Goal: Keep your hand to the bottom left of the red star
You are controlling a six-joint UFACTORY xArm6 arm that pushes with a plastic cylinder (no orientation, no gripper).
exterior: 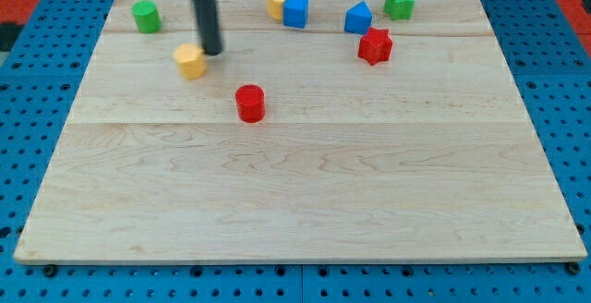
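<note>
My tip (213,53) seemingly touching yellow block (190,61)

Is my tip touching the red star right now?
No, my tip sits beside the yellow block, far left of the red star.

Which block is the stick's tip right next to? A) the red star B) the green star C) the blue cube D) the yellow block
D: my tip sits just at the right edge of the yellow block, far to the view's left of the red star.

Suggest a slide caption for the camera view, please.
My tip beside the yellow block, far left of the red star.
</note>
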